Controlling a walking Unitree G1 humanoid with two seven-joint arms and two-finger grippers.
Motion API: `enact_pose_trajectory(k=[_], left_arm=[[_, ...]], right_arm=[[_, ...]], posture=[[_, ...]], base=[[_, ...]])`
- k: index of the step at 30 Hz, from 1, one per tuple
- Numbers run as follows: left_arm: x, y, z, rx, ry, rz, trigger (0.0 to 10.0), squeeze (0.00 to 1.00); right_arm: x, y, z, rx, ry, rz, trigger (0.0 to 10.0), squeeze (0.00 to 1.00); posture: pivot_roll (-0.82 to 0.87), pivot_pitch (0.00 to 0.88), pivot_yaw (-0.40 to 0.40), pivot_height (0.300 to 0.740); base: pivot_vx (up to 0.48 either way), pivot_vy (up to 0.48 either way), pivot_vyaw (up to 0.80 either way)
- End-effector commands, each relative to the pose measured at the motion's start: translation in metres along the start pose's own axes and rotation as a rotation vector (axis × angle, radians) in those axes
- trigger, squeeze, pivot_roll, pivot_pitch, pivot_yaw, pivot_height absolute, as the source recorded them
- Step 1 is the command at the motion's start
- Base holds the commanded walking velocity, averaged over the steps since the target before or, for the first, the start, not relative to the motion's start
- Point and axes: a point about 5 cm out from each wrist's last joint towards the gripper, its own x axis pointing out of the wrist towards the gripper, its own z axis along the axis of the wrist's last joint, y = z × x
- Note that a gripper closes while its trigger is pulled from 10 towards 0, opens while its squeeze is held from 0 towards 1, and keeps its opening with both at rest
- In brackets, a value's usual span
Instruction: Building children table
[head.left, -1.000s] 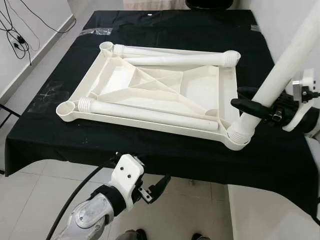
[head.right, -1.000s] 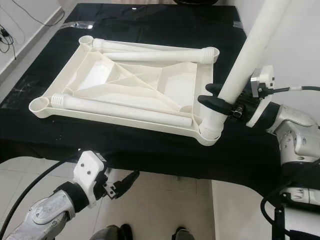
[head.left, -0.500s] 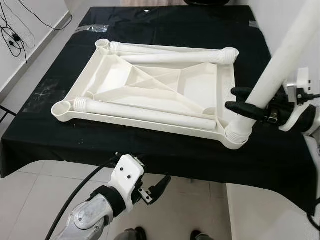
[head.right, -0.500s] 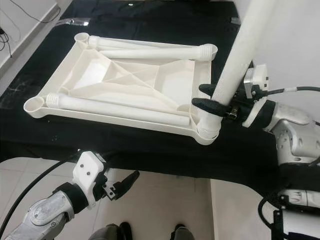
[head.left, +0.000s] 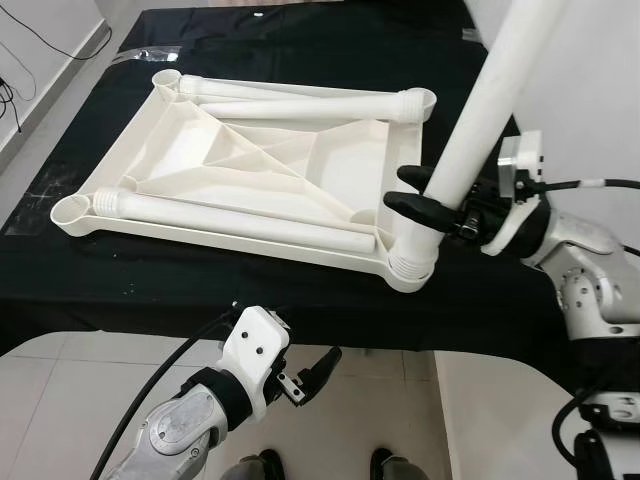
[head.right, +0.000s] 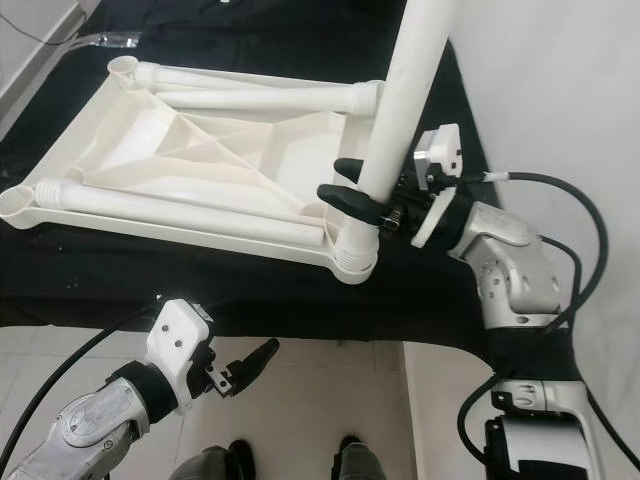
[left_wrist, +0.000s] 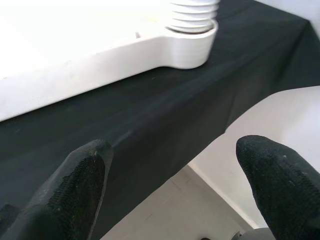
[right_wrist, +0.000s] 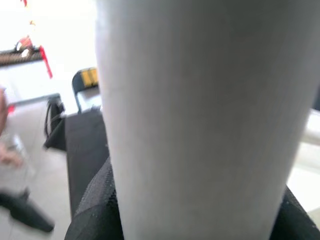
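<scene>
White table leg (head.left: 480, 120) stands in tabletop (head.left: 250, 170) corner socket, clamped by right end effector (head.left: 415, 195); left (head.left: 320, 365) spread

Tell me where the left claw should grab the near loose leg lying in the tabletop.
Grip the near leg mid-shaft, coming from above with fingers straddling it. It lies flat along the tabletop's front rim, and its smooth round middle is exposed; the ribbed end sits against the corner socket.
</scene>
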Motion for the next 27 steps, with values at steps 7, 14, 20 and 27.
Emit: enact_pose_trajectory(k=[7,14,20,27], left_arm=[[0.001,0.0,-0.005,0.002,0.027,0.004,10.0,0.0],[0.002,0.0,-0.005,0.005,0.024,0.006,10.0,0.0],[0.002,0.0,-0.004,0.006,0.019,0.006,10.0,0.0],[0.001,-0.002,-0.003,0.011,0.014,-0.009,10.0,0.0]], right_arm=[[0.029,0.022,-0.006,-0.023,0.017,0.033,10.0,0.0],[0.018,0.01,0.004,-0.083,0.045,0.016,10.0,0.0],[-0.002,0.005,0.01,-0.103,0.091,0.091,10.0,0.0],[-0.024,0.009,0.002,-0.053,0.162,0.194,10.0,0.0]], posture=[[0.01,0.274,0.004,0.74],[0.01,0.272,0.0,0.74],[0.0,0.273,-0.007,0.74],[0.01,0.28,0.0,0.74]], base=[[0.0,0.0,0.0],[0.0,0.0,0.0],[0.0,0.0,0.0],[0.0,0.0,0.0]])
